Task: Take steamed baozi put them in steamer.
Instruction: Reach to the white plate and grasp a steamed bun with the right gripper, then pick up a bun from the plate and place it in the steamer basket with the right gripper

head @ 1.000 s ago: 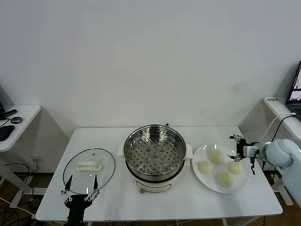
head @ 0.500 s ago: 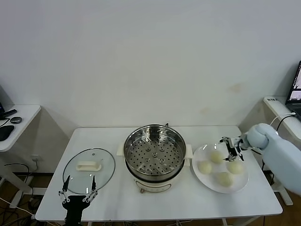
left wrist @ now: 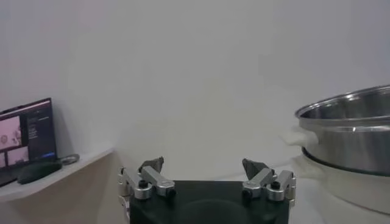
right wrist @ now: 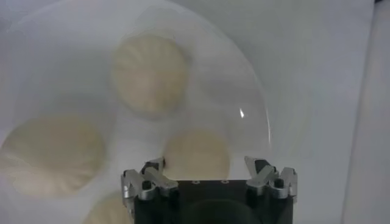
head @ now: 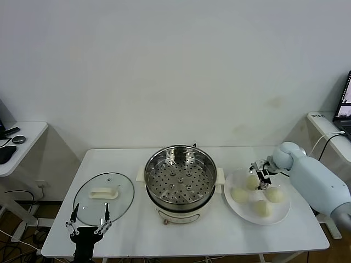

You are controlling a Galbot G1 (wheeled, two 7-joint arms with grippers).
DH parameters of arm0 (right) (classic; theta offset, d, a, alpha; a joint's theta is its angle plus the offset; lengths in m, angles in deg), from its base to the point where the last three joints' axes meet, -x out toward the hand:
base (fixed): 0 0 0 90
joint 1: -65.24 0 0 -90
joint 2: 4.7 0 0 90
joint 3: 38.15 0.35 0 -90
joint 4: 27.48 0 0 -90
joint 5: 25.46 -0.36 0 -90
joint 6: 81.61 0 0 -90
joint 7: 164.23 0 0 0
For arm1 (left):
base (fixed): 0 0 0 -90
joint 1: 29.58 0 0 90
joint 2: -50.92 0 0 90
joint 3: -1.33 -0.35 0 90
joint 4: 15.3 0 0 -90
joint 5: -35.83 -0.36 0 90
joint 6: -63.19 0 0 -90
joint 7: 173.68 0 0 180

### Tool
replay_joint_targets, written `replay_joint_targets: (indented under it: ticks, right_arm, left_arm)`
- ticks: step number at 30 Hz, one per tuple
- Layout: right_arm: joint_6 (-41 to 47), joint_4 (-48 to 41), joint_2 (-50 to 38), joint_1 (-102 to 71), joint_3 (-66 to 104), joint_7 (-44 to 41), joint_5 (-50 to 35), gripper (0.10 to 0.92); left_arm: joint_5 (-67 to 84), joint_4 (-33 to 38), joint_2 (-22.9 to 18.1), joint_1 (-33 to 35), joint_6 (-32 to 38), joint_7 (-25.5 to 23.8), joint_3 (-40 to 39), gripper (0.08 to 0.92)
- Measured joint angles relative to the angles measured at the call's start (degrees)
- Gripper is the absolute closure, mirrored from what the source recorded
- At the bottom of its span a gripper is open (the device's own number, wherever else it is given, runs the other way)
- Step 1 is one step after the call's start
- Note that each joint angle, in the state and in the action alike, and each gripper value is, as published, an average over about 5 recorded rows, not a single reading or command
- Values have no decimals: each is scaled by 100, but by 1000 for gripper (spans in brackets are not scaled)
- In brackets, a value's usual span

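Observation:
The steel steamer with its perforated tray stands mid-table, empty; it also shows in the left wrist view. Four cream-white baozi lie on a white plate to its right: back, left, right, front. My right gripper is open, low over the plate's back part between the back and right baozi. In the right wrist view one baozi lies just ahead of the open gripper, between the fingertips' line. My left gripper is open and empty at the table's front left.
A round glass lid with a white handle lies left of the steamer, just behind my left gripper. A side desk stands far left, another desk with a laptop far right. The wall is behind the table.
My right arm has swung in to the left, from the plate's right edge to over its back part. My left gripper has shifted slightly to the left.

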Motion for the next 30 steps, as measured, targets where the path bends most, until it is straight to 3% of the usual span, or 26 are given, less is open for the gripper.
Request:
replay_joint_targets:
  ticks: [14,21,30]
  right_arm:
    - [8,43,-63,164,-274,-113,-129,529]
    - [30,265,-212,285,-448,-149,-307,612]
    - [114,867,-650,747,-946,-225,-805,651]
  left_arm:
    - [-1,24,-4,4,22,3,22,177]
    - [-3,62,1,15,24,2,22,177]
    - [24,125,40,25,34,2,23,177]
